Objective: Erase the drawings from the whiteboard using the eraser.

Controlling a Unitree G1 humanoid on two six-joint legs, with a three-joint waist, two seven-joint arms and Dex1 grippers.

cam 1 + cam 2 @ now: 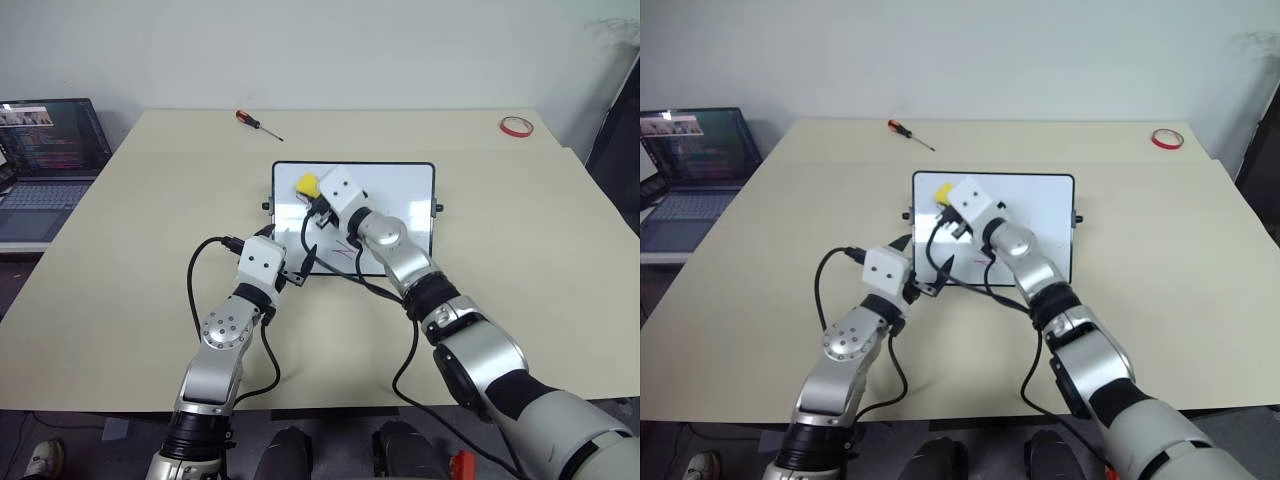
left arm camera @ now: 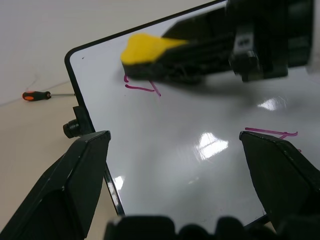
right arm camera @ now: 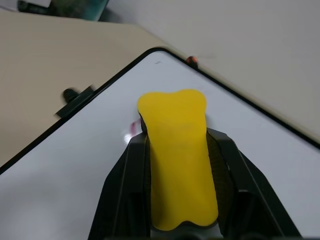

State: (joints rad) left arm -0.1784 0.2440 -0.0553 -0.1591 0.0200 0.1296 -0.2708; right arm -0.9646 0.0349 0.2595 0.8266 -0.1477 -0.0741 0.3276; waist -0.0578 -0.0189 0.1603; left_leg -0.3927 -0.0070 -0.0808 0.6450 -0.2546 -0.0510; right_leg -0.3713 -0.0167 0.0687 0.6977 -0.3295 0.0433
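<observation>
Beige counter [image 1: 520,230] fills the frame's middle, with the whiteboard [image 1: 400,185] at its centre. The right gripper [image 3: 177,165] has its fingers clamped on the eraser [image 3: 176,150], at the board's upper left corner beside a red drawing [image 2: 142,87]. The left gripper [image 2: 175,165], fingers spread, straddles the board's lower left corner. Likely risk: unpinned, the board could slide under the wipe, leaving smears.

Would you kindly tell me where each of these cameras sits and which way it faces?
Head stereo pair: looks forward and down over both arms at the table and whiteboard.
Left wrist: looks along the open left gripper across the whiteboard at a red drawing.
Right wrist: looks along the right gripper, shut on the eraser.
Both wrist views share the eraser.
</observation>
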